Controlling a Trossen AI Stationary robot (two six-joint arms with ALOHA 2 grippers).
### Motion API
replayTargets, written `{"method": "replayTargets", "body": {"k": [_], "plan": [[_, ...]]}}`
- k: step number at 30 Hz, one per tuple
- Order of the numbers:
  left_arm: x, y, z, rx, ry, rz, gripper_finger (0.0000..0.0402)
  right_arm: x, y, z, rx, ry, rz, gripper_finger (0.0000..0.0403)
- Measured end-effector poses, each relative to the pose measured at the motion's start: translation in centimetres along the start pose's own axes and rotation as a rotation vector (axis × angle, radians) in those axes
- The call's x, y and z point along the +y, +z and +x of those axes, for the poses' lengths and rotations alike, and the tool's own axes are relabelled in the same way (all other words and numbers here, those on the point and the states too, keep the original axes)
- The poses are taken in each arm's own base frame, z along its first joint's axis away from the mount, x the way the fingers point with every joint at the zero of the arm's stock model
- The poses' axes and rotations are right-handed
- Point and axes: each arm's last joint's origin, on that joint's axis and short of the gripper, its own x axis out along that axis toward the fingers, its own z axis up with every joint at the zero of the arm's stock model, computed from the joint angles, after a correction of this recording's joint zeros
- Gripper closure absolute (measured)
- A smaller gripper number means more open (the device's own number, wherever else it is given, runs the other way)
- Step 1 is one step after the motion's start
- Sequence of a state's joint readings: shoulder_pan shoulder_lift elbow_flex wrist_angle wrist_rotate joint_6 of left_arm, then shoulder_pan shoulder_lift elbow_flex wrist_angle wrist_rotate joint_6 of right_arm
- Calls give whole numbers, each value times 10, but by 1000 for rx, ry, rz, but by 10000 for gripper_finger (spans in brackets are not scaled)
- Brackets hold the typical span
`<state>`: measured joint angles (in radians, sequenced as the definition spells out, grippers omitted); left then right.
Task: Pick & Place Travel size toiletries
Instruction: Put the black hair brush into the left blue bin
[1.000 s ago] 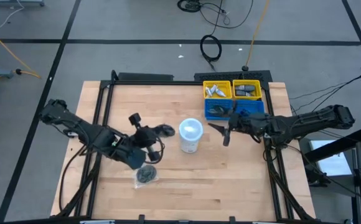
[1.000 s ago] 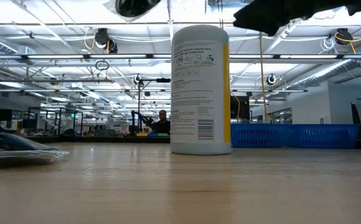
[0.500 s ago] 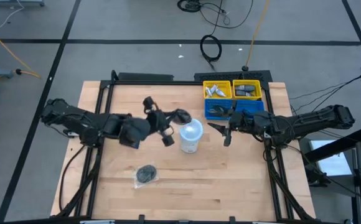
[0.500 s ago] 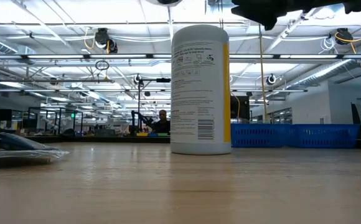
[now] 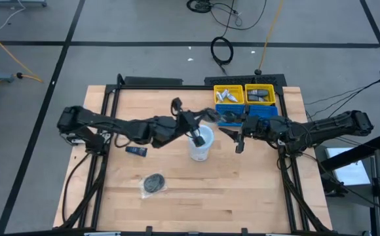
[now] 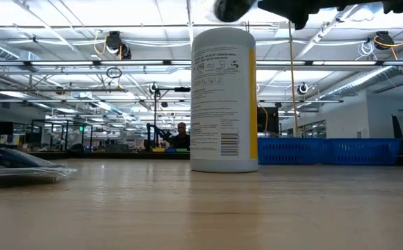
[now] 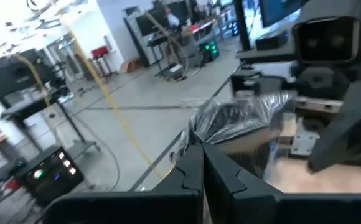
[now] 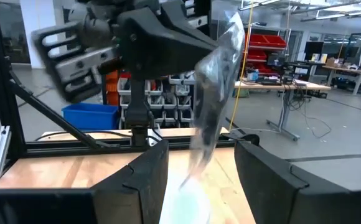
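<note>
My left gripper (image 5: 200,122) reaches from the table's left, over the white tub (image 5: 201,144). It is shut on a clear-wrapped dark disc (image 7: 233,118), one of the travel size toiletries, held in the air between the tub and the bins. My right gripper (image 5: 238,139) hovers open to the right of the tub and faces the wrapped disc (image 8: 221,68). A second wrapped disc (image 5: 154,183) lies flat on the table near the front. A small dark bottle (image 5: 135,151) lies on its side under my left arm. My left gripper pinches the disc's clear wrapper at its edge (image 7: 196,134) between its two shut fingers. The fingers lie level and come from the table's left. The wrapped disc sticks out beyond the fingertips, lifted clear above the tub's rim.
Yellow bins (image 5: 230,95) and blue bins (image 5: 262,113) with small items stand at the far right of the table. The tall white tub (image 6: 222,97) stands upright in the middle. A black frame runs along the table's edges.
My left gripper, still shut on the wrapped disc, has swept from the table's near left toward the far right. It has turned level and carried the disc over the tub toward the bins. The small dark bottle now shows where the arm was.
</note>
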<state>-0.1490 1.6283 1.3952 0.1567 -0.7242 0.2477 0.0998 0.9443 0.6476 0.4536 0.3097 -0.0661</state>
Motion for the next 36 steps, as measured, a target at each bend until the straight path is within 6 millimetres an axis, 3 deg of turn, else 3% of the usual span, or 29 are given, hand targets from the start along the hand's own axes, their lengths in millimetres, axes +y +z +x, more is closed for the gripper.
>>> {"method": "replayTargets", "body": {"k": [6,13,17,23,29,36], "plan": [[-13,-6,10,-48,-18,14,401,0,0,0,1,-1,-1,227],[-14,-6,11,-56,-44,3,401,-5,-1,2,4,-26,-1,243],[-14,-6,11,-56,-55,6,401,-6,-4,5,21,-37,-7,284],[-14,-7,11,-51,-55,9,399,-5,-13,12,55,-42,-31,387],[-15,-7,11,-43,-57,14,398,-5,-13,13,54,-39,-50,398],[-13,-8,9,-23,-64,7,366,-5,-13,13,52,-40,-59,401]]}}
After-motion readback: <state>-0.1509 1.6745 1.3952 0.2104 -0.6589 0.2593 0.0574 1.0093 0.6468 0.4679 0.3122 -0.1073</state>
